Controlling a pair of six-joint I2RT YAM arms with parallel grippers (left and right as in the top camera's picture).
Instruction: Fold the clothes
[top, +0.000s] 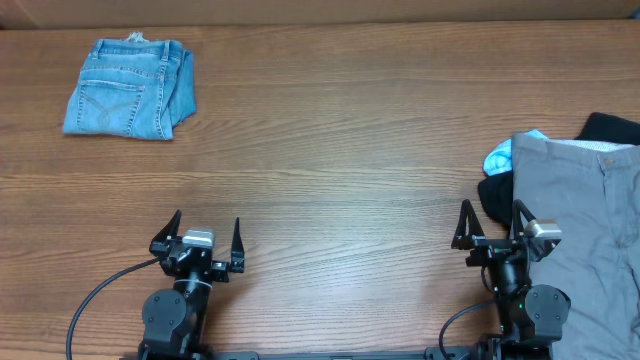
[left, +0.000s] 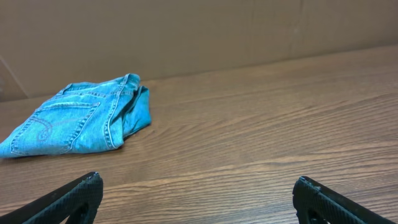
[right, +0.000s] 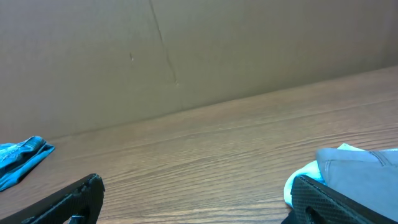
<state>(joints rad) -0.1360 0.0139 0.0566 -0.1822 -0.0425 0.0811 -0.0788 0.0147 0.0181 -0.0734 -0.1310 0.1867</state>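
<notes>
The left tool (top: 207, 222) hovers well above the near edge of the surface (top: 350, 150), fingers spread wide with nothing between them. The right tool (top: 492, 214) is equally wide open and empty. It sits just beside the trousers (top: 585, 230), whose grey cloth reaches its right side. A black garment (top: 495, 195) and a blue garment (top: 500, 155) lie at the trousers' left edge, just ahead of it.

The jeans (top: 130, 90) lie at the far left corner, well apart from both tools. They are ahead and somewhat left of the left tool, and right across the surface from the right one. The left wrist view shows the jeans (left: 74, 118) as a compact bundle, back pocket up, with layers stacked and a rounded fold facing right. The right wrist view catches only one end of them (right: 18, 158) at its left margin.

Denim like this should be soft but thick, fairly heavy for cloth, and likely to hold a crease. It is not fragile and should grip the surface rather than slide. Pinching only the top layer would probably peel the stack open. The safer hold is the thick folded edge or the waistband, taking every layer. The bundle already looks folded, so little seems left to do.
</notes>
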